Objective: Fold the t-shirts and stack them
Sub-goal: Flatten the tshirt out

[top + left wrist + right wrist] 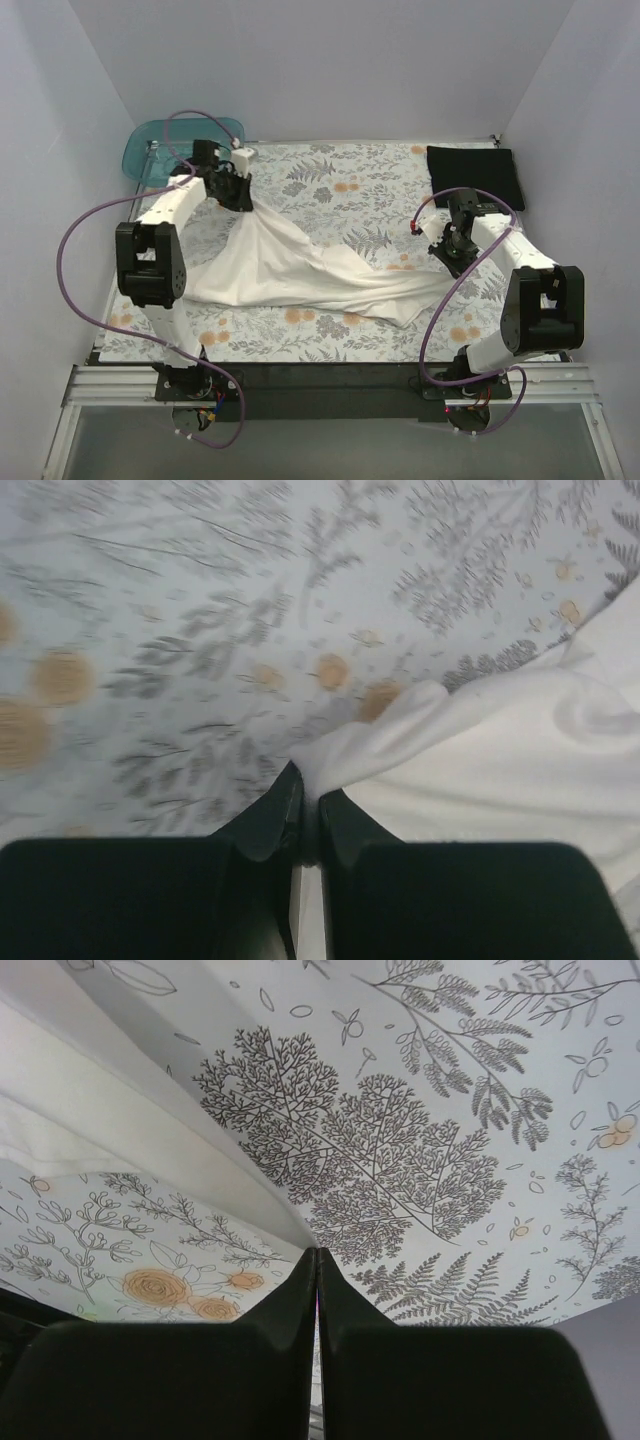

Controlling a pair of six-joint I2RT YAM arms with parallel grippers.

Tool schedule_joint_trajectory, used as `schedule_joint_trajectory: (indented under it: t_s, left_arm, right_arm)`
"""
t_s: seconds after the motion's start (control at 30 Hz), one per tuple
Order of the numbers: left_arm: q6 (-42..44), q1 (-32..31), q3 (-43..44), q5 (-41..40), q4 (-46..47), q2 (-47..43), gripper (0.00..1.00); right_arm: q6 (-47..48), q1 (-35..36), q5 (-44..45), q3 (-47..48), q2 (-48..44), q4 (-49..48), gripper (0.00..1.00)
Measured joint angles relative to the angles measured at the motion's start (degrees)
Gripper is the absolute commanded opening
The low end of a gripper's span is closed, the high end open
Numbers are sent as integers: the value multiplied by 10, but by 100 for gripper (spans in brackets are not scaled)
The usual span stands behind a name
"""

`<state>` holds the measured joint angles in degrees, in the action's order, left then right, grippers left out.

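The cream-white t-shirt [290,265] lies bunched and stretched across the floral cloth [340,185], between both grippers. My left gripper [243,200] is shut on a pinched corner of it at the back left; the left wrist view shows the fabric [500,770] gathered into the shut tips [310,792]. My right gripper [447,265] is shut on the shirt's other end at the right; in the right wrist view a thin fold of white fabric [90,1110] runs into the closed tips [317,1252]. The black t-shirt [470,172] lies folded at the back right.
A translucent teal tub [180,145] stands at the back left corner, just behind the left arm. White walls enclose the table on three sides. Purple cables loop beside both arms.
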<state>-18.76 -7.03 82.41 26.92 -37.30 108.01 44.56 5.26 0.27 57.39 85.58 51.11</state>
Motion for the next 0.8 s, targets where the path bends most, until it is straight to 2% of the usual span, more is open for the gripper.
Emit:
schedule_joint_trajectory:
  t_s: [0.07,0.13,0.2,0.33,0.43,0.47,0.5,0.53,0.6,0.7,0.8]
  left_arm:
    - [21,41,25,16,10,-20,0]
    - [82,72,5,37,4,-72,0]
    - [161,80,-61,54,-25,-161,0]
    - [367,58,-289,63,-93,-410,0]
    - [471,54,-440,17,-167,-523,24]
    - [489,57,-467,0,-184,-528,43]
    - [499,58,-477,-9,-200,-522,51]
    - [504,60,-478,-12,-219,-502,54]
    - [501,62,-452,-12,-245,-463,54]
    - [467,62,-365,10,-257,-402,54]
    - [388,62,-266,47,-236,-337,55]
  right_arm:
    - [-2,0,0,12,2,-1,1]
    - [-2,0,0,16,2,-2,1]
    - [-2,0,0,15,2,-1,1]
    - [2,-2,0,6,2,-2,1]
    - [4,-4,-2,-9,2,-2,1]
    - [4,-4,-5,-13,2,-1,1]
    - [5,-4,-5,-16,2,-1,1]
    - [5,-4,-7,-17,2,0,1]
    - [5,-4,-9,-17,2,0,1]
    - [5,-4,-15,-17,4,0,1]
    - [5,-4,-22,-17,10,0,1]
